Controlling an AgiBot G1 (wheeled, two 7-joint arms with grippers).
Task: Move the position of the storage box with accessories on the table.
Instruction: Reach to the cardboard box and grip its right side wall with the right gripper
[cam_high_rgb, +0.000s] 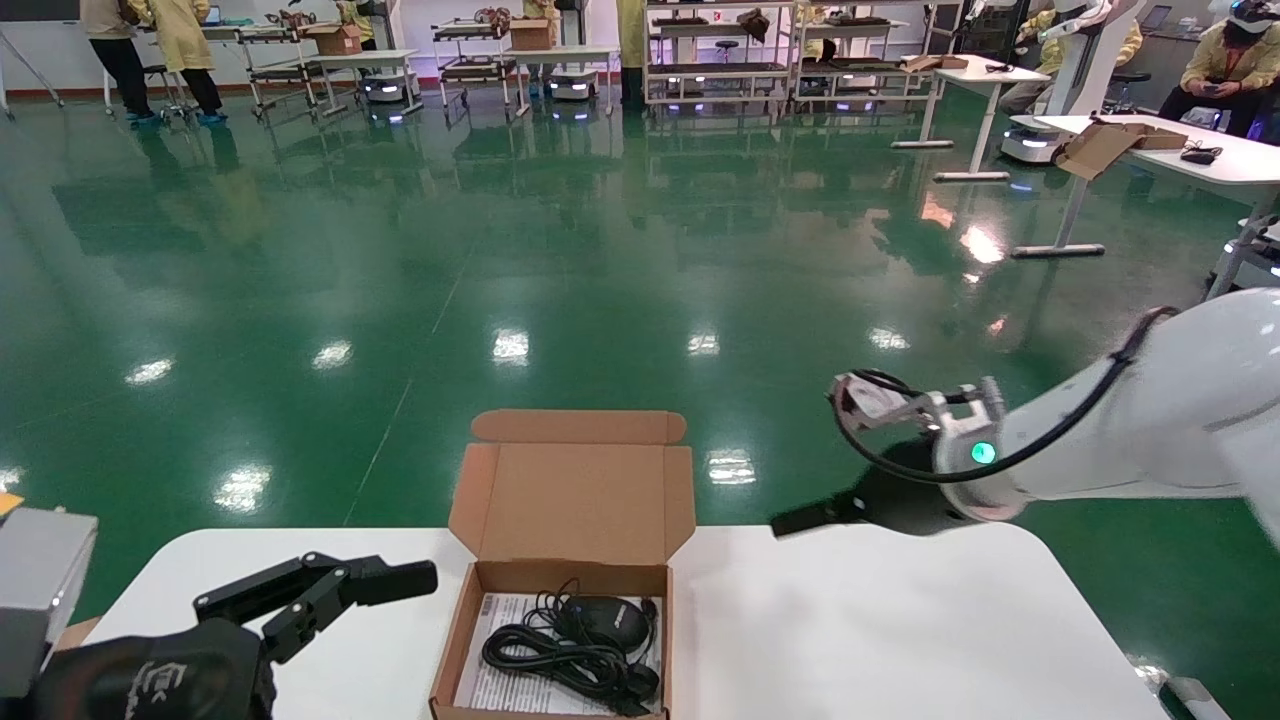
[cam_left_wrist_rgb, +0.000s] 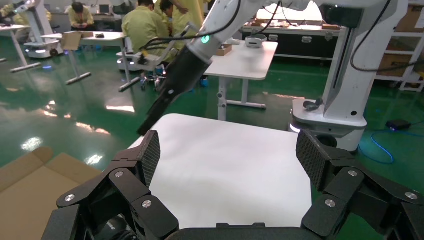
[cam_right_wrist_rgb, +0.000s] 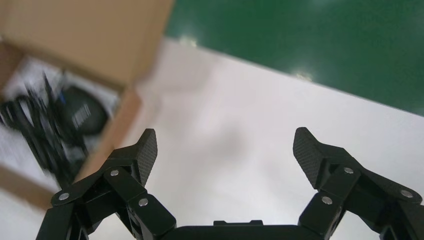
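A white table (cam_high_rgb: 880, 620) stands on a glossy green floor (cam_high_rgb: 400, 280). The cardboard box (cam_high_rgb: 560, 640) sits at its near middle, lid upright at the far side, holding a mouse (cam_high_rgb: 603, 620) and a paper sheet (cam_high_rgb: 500, 685). The left gripper (cam_high_rgb: 385, 583) and right gripper (cam_right_wrist_rgb: 225, 150) are both spread and empty.

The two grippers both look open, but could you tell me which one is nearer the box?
The right gripper, low to the right of the box. The left gripper hangs farther off, high above the table.
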